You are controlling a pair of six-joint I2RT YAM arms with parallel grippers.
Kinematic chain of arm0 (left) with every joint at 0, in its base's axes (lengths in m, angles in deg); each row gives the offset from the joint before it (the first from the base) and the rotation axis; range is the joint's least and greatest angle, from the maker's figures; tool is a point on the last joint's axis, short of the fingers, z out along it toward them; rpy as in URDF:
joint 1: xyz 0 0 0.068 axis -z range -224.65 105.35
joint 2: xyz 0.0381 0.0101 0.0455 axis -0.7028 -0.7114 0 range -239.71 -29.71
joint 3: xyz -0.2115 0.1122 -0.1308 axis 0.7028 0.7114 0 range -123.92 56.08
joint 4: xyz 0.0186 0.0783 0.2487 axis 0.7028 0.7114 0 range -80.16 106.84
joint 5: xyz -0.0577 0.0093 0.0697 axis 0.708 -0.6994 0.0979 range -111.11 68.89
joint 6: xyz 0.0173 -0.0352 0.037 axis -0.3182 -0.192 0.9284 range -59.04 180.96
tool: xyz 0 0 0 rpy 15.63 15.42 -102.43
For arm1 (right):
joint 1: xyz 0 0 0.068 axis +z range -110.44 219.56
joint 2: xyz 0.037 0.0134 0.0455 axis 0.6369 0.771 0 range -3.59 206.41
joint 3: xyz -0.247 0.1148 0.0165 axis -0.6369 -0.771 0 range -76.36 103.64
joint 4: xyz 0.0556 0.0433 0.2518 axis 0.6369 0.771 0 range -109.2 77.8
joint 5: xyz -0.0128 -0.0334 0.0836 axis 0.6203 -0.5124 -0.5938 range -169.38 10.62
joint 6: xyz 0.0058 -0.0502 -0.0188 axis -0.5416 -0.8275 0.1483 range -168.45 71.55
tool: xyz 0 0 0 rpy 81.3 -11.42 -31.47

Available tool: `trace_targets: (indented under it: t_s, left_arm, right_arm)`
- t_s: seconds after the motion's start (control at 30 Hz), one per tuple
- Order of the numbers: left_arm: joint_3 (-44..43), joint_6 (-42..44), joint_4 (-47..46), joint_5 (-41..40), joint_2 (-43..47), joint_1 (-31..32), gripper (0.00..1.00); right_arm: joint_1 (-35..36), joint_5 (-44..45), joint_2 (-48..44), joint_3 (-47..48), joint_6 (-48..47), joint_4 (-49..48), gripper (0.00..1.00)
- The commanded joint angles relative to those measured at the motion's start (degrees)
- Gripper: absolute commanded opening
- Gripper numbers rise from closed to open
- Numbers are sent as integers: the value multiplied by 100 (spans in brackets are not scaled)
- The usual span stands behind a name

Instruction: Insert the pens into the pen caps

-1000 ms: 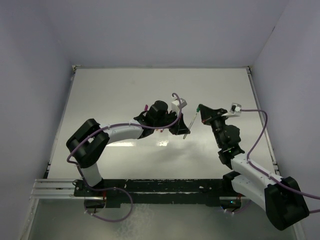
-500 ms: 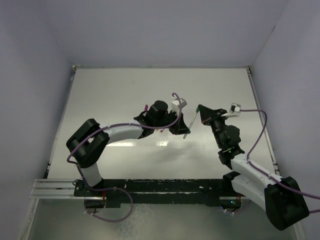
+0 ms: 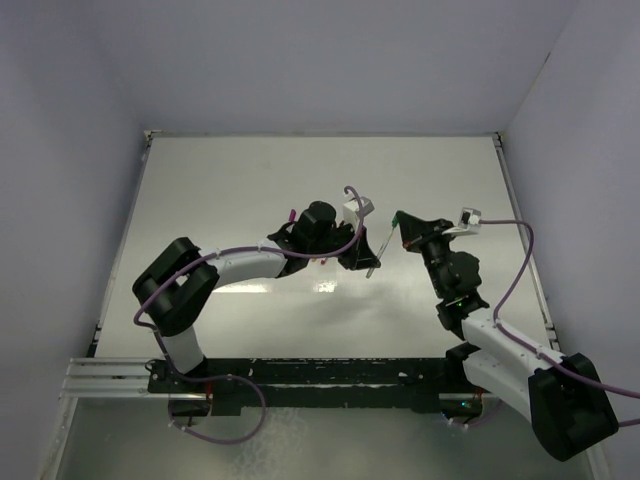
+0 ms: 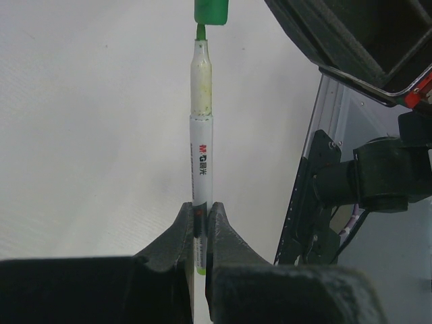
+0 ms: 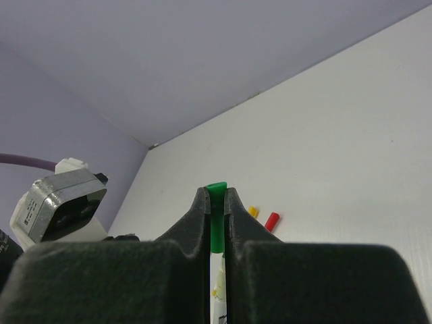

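Note:
My left gripper (image 4: 200,209) is shut on the lower end of a white pen (image 4: 201,135). Its green tip points up at the mouth of a green pen cap (image 4: 211,10) and just meets it. My right gripper (image 5: 216,192) is shut on that green cap (image 5: 216,202), whose top pokes out above the fingertips. Seen from above, the pen (image 3: 380,250) slants between the left gripper (image 3: 366,260) and the right gripper (image 3: 401,219), above the middle of the table. A yellow cap (image 5: 253,211) and a red cap (image 5: 272,221) lie on the table beyond the right fingers.
The white table (image 3: 250,180) is walled by pale purple panels at the back and sides. Both arms meet over the table's middle. The left wrist camera (image 5: 61,206) sits close beside the right gripper. A black rail (image 3: 300,375) runs along the near edge.
The right gripper with the green cap has edged slightly left toward the pen tip. The left arm and pen have held still.

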State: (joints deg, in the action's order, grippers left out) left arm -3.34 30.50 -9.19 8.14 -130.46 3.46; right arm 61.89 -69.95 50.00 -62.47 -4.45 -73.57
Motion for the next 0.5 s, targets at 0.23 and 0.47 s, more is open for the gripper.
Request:
trace_targets:
  t_s: [0.23, 0.47]
  left_arm:
    - [-176, 44, -299, -69, 152, -13, 0]
    - [-101, 97, -225, -26, 150, -14, 0]
  right_arm:
    - [-9, -31, -73, -70, -81, -277, 0]
    - [-9, -14, -91, -44, -130, -259, 0]
